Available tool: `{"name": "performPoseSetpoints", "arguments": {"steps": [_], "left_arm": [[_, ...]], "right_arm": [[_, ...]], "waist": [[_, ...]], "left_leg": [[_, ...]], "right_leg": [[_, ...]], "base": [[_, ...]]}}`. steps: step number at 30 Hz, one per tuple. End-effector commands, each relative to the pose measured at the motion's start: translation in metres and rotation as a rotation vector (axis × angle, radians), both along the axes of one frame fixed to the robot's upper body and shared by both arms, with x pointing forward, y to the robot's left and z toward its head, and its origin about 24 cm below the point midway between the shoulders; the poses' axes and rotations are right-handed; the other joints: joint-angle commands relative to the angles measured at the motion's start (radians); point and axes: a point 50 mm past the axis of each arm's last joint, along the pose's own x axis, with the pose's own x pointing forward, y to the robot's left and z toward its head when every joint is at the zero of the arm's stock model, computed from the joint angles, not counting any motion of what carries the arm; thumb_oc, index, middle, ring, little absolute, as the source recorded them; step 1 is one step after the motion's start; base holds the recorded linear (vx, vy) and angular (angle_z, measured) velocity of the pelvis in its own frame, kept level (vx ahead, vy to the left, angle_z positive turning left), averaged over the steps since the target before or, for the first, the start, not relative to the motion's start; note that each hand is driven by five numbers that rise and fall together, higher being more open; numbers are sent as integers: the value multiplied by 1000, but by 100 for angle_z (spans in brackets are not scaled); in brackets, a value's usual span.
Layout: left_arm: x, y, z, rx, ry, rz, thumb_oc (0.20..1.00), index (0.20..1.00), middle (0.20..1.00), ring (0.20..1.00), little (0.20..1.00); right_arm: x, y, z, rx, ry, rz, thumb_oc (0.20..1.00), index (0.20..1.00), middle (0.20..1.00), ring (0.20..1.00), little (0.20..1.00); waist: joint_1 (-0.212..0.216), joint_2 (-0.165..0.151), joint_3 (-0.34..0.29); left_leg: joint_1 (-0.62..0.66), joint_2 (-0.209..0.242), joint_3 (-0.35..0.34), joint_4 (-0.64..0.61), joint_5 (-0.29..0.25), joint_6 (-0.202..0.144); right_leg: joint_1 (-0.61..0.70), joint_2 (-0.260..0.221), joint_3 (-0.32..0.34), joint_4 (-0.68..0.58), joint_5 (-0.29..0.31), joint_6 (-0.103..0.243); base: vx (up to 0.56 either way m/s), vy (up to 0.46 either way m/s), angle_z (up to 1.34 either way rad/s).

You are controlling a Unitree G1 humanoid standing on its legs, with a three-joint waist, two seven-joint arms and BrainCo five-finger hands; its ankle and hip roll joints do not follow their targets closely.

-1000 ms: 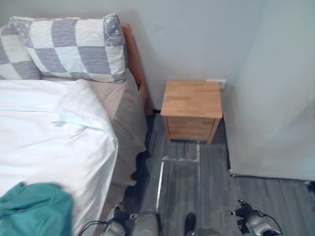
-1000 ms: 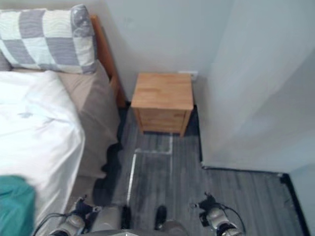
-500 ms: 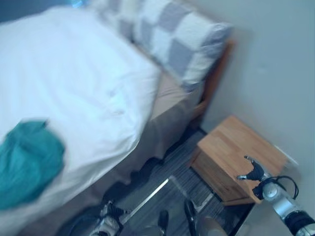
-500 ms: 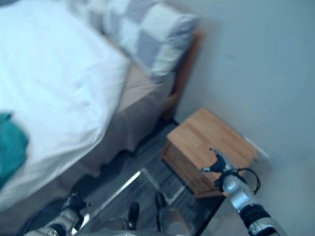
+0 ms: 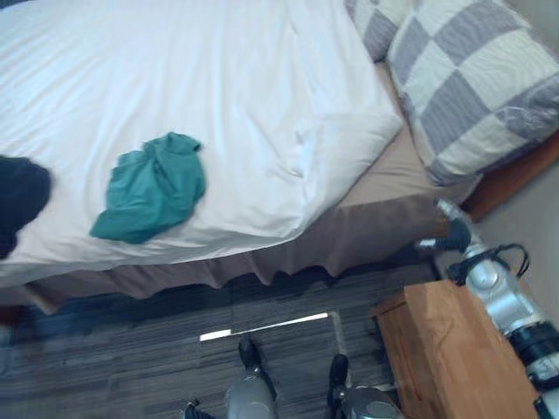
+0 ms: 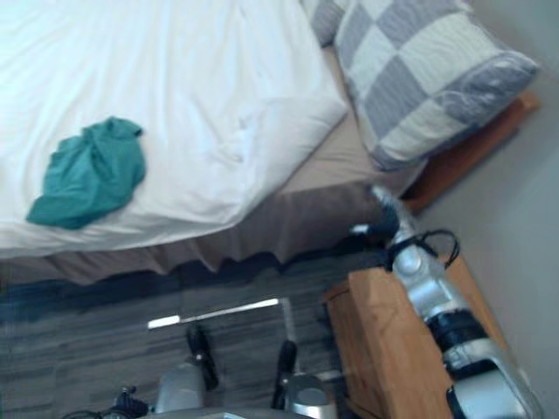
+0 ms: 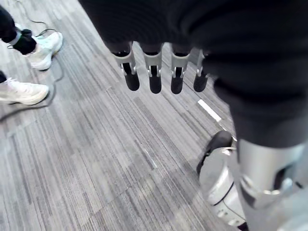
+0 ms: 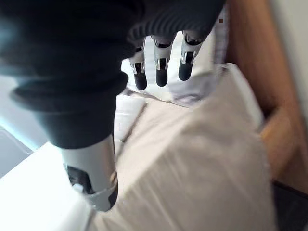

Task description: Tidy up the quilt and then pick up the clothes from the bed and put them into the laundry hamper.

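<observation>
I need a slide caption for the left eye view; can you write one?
Teal garment lies crumpled on the white quilt while the right robot hand hangs open beside the bed.

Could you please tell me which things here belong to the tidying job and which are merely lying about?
Part of the job:
white quilt spread on the bed
crumpled teal garment lying on the quilt

Merely there:
grey-and-cream checked pillow
light wooden bedside table
dark item at the quilt's edge, kind unclear

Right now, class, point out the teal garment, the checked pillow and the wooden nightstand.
teal garment point(image 5: 150, 187), left eye view, its crumpled middle.
checked pillow point(image 5: 472, 83), left eye view, its face.
wooden nightstand point(image 5: 454, 353), left eye view, its top.
</observation>
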Motion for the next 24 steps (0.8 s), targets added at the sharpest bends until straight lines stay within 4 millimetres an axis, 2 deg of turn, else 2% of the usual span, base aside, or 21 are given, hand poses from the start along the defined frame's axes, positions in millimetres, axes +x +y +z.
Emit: {"name": "performPoseSetpoints", "arguments": {"steps": [1, 3, 5, 6, 7, 9, 10, 11, 12, 13, 15, 17, 19, 23, 24], "left_arm": [[-32, 22, 2, 70, 99, 2, 1000, 1000, 1000, 1000, 1000], [-30, 26, 3, 83, 93, 1, 1000, 1000, 1000, 1000, 1000], [-18, 32, 7, 113, 62, -3, 1000, 1000, 1000, 1000, 1000], [-11, 34, 9, 123, 42, -10, 1000, 1000, 1000, 1000, 1000], [-3, 34, 10, 124, 17, -20, 1000, 1000, 1000, 1000, 1000], [13, 31, 13, 117, -26, -64, 1000, 1000, 1000, 1000, 1000], [28, 29, 15, 114, -63, -103, 1000, 1000, 1000, 1000, 1000], [36, 29, 18, 132, -69, -153, 1000, 1000, 1000, 1000, 1000], [45, 24, 19, 113, -93, -206, 1000, 1000, 1000, 1000, 1000], [56, 18, 21, 104, -124, -243, 1000, 1000, 1000, 1000, 1000], [65, 11, 23, 83, -157, -287, 1000, 1000, 1000, 1000, 1000], [72, 8, 25, 69, -196, -264, 1000, 1000, 1000, 1000, 1000], [71, 5, 24, 60, -203, -236, 1000, 1000, 1000, 1000, 1000], [67, 5, 22, 67, -194, -251, 1000, 1000, 1000, 1000, 1000], [67, 6, 22, 73, -193, -260, 1000, 1000, 1000, 1000, 1000]], "right_arm": [[5, 0, 34, -40, -133, 18, 1000, 1000, 1000, 1000, 1000], [12, 8, 47, -55, -185, 39, 1000, 1000, 1000, 1000, 1000], [21, 24, 57, -25, -238, 69, 1000, 1000, 1000, 1000, 1000], [24, 30, 63, -13, -258, 83, 1000, 1000, 1000, 1000, 1000], [27, 36, 68, 1, -276, 102, 1000, 1000, 1000, 1000, 1000], [30, 42, 72, 6, -285, 127, 1000, 1000, 1000, 1000, 1000], [30, 42, 76, -5, -300, 126, 1000, 1000, 1000, 1000, 1000], [30, 35, 68, -50, -278, 89, 1000, 1000, 1000, 1000, 1000], [28, 29, 73, -71, -274, 91, 1000, 1000, 1000, 1000, 1000], [29, 35, 77, -72, -291, 116, 1000, 1000, 1000, 1000, 1000], [32, 36, 79, -100, -285, 115, 1000, 1000, 1000, 1000, 1000], [36, 32, 69, -125, -241, 89, 1000, 1000, 1000, 1000, 1000], [41, 25, 60, -157, -187, 46, 1000, 1000, 1000, 1000, 1000], [52, 5, 63, -199, -147, -68, 1000, 1000, 1000, 1000, 1000], [56, -1, 66, -206, -138, -96, 504, 504, 504, 504, 504]], "waist": [[8, -17, -81], [13, -37, -74], [6, -49, -35], [1, -47, -21], [0, -52, -15], [-11, -57, -15], [-27, -57, -12], [-38, -52, -10], [-51, -58, -15], [-49, -64, -17], [-47, -56, -23], [-48, -37, -23], [-46, -17, -11], [-42, 18, 24], [-42, 32, 34]], "left_leg": [[45, -44, -4, -23, 53, 24], [62, -74, -1, -19, 27, 51], [99, -91, 4, -22, 1, 76], [122, -87, -4, -33, -6, 77], [142, -90, -9, -45, -11, 72], [168, -100, -34, -62, -20, 59], [183, -105, -57, -72, -27, 45], [189, -95, -75, -83, -33, 31], [193, -102, -112, -78, -44, 26], [192, -105, -114, -67, -46, 24], [188, -104, -118, -65, -48, 22], [175, -104, -130, -56, -43, 18], [158, -101, -143, -61, -30, 10], [126, -91, -146, -82, -1, -5], [112, -89, -145, -89, 7, -9]], "right_leg": [[77, -93, 1, 107, -189, 194], [28, -130, 16, 268, -189, 204], [-93, -162, 66, 479, -116, 229], [-144, -166, 84, 530, -103, 231], [-177, -164, 93, 509, -113, 222], [-181, -149, 105, 368, -118, 209], [-211, -140, 140, 255, -96, 210], [-230, -150, 174, 176, -66, 224], [-200, -156, 216, 124, -72, 231], [-204, -156, 217, 128, -51, 229], [-198, -157, 205, 116, -30, 228], [-188, -152, 187, 95, -24, 220], [-193, -145, 180, 79, -21, 215], [-235, -136, 183, 76, -13, 214], [-255, -132, 186, 79, -10, 213]], "base": [[296, 154, 49], [212, 111, 8], [117, 76, -1], [120, 30, 3], [212, -44, 9], [304, -150, 34], [346, -234, 63], [301, -213, 82], [219, -176, 90], [151, -160, 123], [119, -157, 123], [82, -107, 55], [17, -69, 23], [-31, -19, 0], [-53, 5, -31]]}}
